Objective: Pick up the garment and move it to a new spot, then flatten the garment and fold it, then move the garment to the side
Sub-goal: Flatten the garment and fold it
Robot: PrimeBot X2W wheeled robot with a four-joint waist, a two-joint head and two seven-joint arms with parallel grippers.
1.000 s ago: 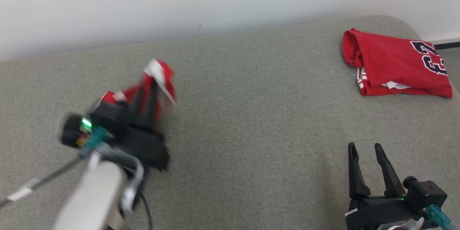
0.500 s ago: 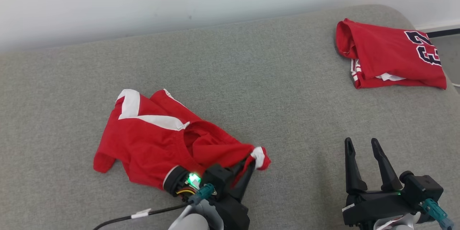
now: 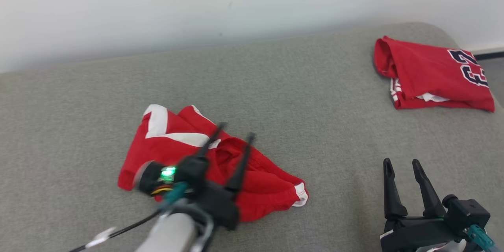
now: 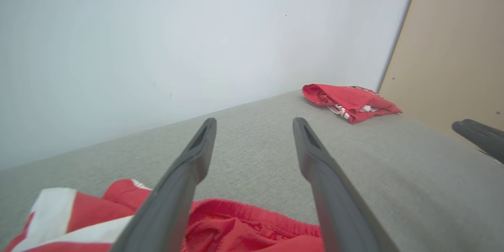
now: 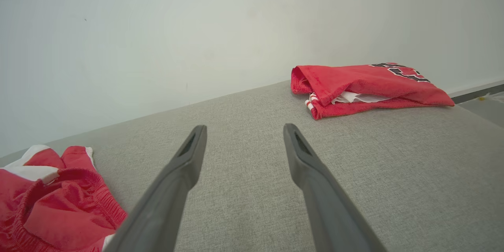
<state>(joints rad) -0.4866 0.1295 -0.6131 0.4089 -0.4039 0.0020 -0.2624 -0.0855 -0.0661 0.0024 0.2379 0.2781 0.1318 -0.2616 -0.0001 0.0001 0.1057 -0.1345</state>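
The garment (image 3: 267,181) is a pair of red shorts with white stripes, lying crumpled on the grey cushion left of centre in the head view. My left gripper (image 3: 235,132) hovers above it with both fingers spread and nothing between them. In the left wrist view the garment (image 4: 236,228) lies below the open left gripper (image 4: 254,124). My right gripper (image 3: 401,162) stands open at the lower right, well apart from the cloth. In the right wrist view the garment (image 5: 51,204) sits at the lower left, away from the open right gripper (image 5: 243,128).
A folded red jersey (image 3: 433,73) with dark numbers lies at the far right corner of the grey cushion (image 3: 315,98); it also appears as the jersey (image 5: 366,86) and the jersey (image 4: 350,100). A white wall (image 3: 197,4) runs along the back edge. A tan panel (image 4: 456,47) stands at the right.
The left gripper carried the garment down to the cushion, let go of it and ended a little lower with its fingers spread. The head camera shifted slightly. The right gripper stayed put.
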